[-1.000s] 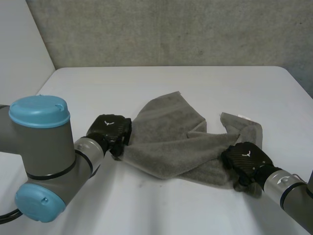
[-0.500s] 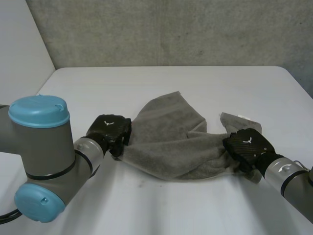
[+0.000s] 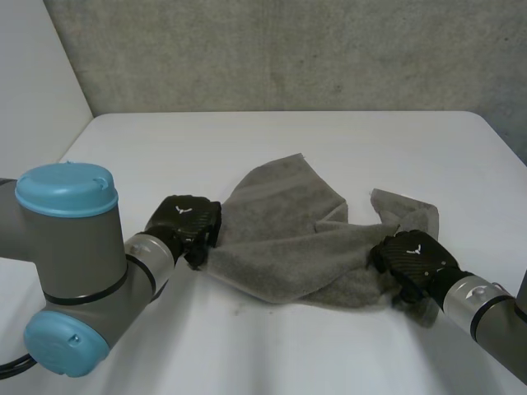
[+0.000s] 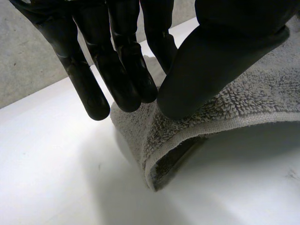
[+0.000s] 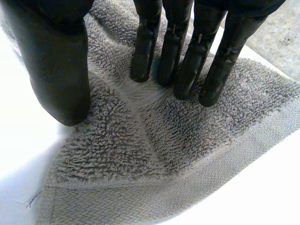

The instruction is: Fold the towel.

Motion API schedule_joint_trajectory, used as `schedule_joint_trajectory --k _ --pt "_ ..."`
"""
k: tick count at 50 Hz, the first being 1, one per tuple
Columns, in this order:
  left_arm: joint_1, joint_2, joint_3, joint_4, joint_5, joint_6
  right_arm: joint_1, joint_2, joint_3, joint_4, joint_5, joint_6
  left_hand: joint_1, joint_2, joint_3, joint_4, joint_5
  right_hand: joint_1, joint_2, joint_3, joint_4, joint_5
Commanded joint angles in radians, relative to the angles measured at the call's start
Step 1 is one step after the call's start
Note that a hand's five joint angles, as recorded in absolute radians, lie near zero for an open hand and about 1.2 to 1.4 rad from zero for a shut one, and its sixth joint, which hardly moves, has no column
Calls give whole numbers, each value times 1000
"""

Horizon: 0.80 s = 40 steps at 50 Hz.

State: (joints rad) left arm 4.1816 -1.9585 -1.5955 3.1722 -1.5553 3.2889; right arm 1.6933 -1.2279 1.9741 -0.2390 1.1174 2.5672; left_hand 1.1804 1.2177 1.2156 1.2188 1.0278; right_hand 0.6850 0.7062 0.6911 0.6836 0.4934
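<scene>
A grey towel (image 3: pixel 288 239) lies crumpled across the middle of the white table (image 3: pixel 247 148). My left hand (image 3: pixel 185 218) is at the towel's left edge. In the left wrist view its thumb (image 4: pixel 211 61) presses the towel's hem (image 4: pixel 243 103) against the fingers (image 4: pixel 126 70), and that edge is lifted off the table. My right hand (image 3: pixel 412 257) rests on the towel's right end near a corner. In the right wrist view its fingers (image 5: pixel 187 61) are straight on the terry cloth (image 5: pixel 154 140), with the thumb (image 5: pixel 56 70) set apart.
A grey wall (image 3: pixel 288 49) rises behind the table's far edge. My left arm's big joint with its light-blue cap (image 3: pixel 66 189) stands at the front left. Bare table lies beyond the towel and along the front.
The right hand has barely moved on the towel's right end, and the cloth there looks much as it did before. The left hand has kept its pinch and place.
</scene>
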Motion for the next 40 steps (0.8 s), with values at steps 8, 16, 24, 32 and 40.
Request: schedule_joint_trajectory --k 8,16,24,32,40 --pt "0 0 -8 2 1 0 3 -1 2 -13 -5 -5 216 179 181 177 194 446 425 440 448 463" --pt "0 0 -9 0 1 3 9 -16 -20 -5 -1 8 216 179 181 177 194 711 690 705 713 728" --pt "-2 32 -9 -17 0 9 38 -192 -60 62 7 59 216 179 181 177 194 711 690 705 713 728" --pt "5 237 11 -153 1 15 31 -459 -259 314 4 148 216 179 181 177 194 711 690 705 713 728" --pt "12 454 123 -264 3 14 32 -539 -555 581 12 159 216 179 181 177 194 711 690 705 713 728"
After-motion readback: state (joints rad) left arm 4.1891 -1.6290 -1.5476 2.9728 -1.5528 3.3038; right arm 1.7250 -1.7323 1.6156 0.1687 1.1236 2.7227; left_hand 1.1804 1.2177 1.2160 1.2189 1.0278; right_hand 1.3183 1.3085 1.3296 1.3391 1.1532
